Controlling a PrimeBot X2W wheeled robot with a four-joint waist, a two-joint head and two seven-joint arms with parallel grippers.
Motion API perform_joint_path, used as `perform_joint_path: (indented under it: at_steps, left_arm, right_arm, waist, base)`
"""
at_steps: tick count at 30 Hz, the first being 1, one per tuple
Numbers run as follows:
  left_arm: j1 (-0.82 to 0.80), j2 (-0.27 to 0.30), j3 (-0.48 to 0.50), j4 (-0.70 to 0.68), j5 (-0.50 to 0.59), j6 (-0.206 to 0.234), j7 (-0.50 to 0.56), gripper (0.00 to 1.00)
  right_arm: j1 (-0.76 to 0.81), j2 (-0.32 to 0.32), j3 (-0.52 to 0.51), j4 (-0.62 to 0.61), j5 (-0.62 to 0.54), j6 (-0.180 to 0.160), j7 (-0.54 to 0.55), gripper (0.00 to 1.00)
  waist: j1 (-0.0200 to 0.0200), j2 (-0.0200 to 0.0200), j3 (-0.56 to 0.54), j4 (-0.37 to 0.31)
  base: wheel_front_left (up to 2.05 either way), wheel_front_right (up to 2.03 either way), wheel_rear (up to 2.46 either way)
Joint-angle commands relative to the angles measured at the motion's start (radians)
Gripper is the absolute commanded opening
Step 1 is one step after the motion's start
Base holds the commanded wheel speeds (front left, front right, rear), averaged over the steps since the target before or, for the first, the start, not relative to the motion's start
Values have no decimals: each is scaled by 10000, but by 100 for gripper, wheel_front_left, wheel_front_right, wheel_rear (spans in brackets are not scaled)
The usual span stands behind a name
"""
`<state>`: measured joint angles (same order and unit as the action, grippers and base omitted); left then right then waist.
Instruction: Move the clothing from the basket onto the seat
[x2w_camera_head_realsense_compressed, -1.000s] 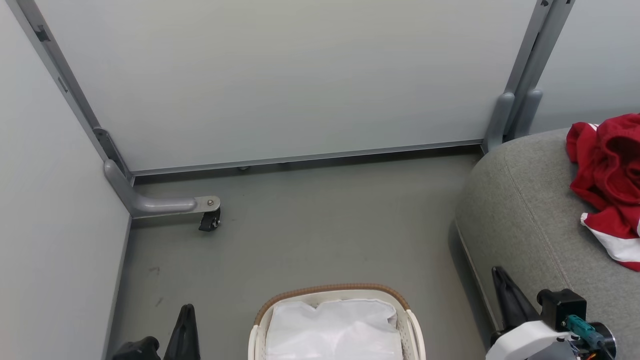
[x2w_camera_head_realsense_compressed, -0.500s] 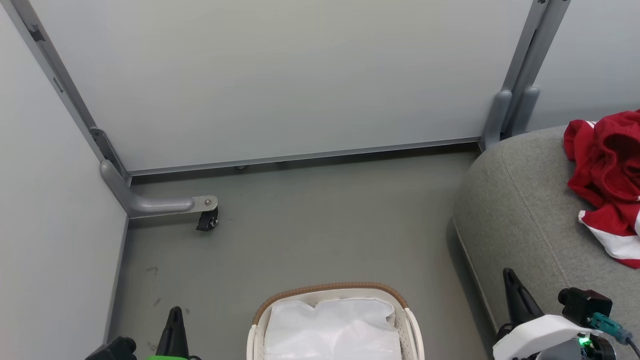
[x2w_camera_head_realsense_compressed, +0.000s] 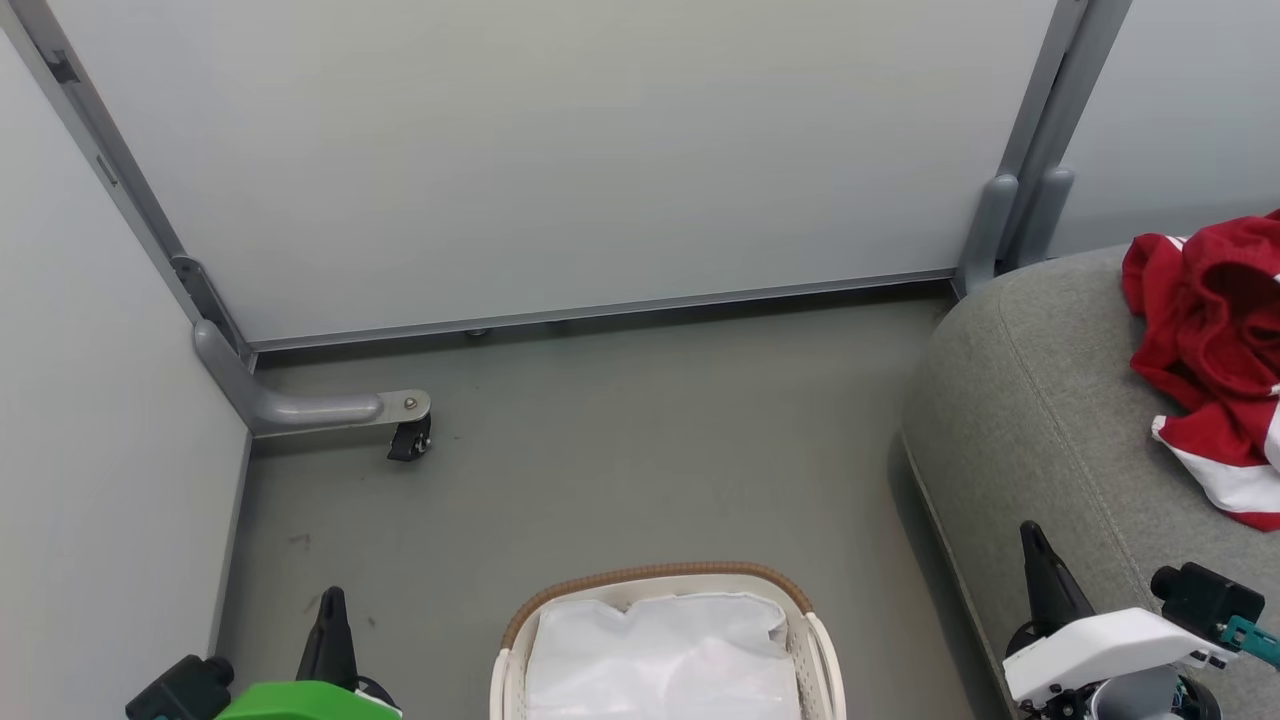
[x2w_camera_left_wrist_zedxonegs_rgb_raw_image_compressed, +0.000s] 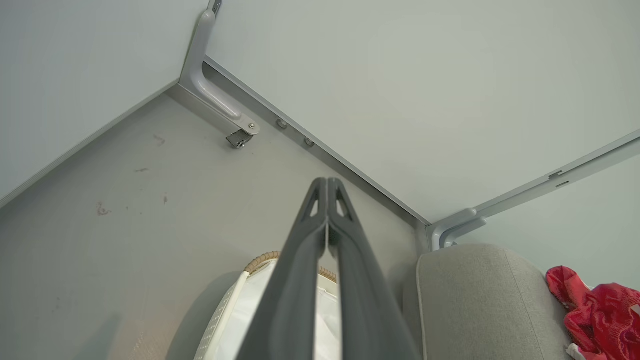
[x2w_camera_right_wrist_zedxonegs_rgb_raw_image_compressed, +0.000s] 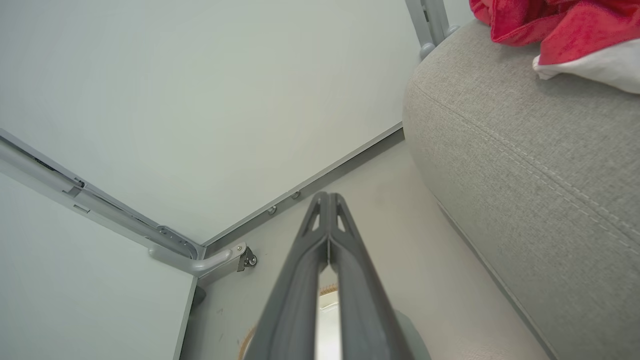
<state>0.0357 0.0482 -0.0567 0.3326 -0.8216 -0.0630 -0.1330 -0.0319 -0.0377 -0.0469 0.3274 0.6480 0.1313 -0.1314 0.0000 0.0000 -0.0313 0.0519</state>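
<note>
The red clothing (x2w_camera_head_realsense_compressed: 1215, 350) with white panels lies crumpled on the grey seat (x2w_camera_head_realsense_compressed: 1040, 440) at the right; it also shows in the left wrist view as red clothing (x2w_camera_left_wrist_zedxonegs_rgb_raw_image_compressed: 597, 312) and in the right wrist view as red clothing (x2w_camera_right_wrist_zedxonegs_rgb_raw_image_compressed: 555, 30). The cream basket (x2w_camera_head_realsense_compressed: 660, 590) with a brown rim stands on the floor at bottom centre and holds a white liner sheet (x2w_camera_head_realsense_compressed: 665, 655). My left gripper (x2w_camera_head_realsense_compressed: 330, 610) is shut and empty, left of the basket. My right gripper (x2w_camera_head_realsense_compressed: 1030, 540) is shut and empty, over the seat's front edge.
Pale partition panels (x2w_camera_head_realsense_compressed: 560, 160) wall in the back and left. A grey bracket foot with a castor (x2w_camera_head_realsense_compressed: 408, 438) juts onto the grey floor (x2w_camera_head_realsense_compressed: 640, 440) at the back left corner. Another upright post (x2w_camera_head_realsense_compressed: 1010, 220) stands by the seat's rounded corner.
The head view has shifted slightly. Both arms have risen further into the picture: the left forearm's green cover and the right's white housing show more. Clothing and basket have not moved.
</note>
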Motion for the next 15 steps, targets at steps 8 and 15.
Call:
perform_joint_path:
  at_steps: [8, 15]
  left_arm:
    - [-475, 17, 288, -247, -1145, -149, 336, 0]
    - [-595, 18, 455, -324, -1903, -209, 580, 0]
  right_arm:
    - [-320, -77, -124, -264, 1374, -2, 340, 0]
    - [-381, -85, -189, -336, 2307, -2, 582, 0]
  waist:
    - [0, 0, 30, -45]
    - [0, 0, 55, -83]
  base:
    - [0, 0, 0]
    - [0, 0, 0]
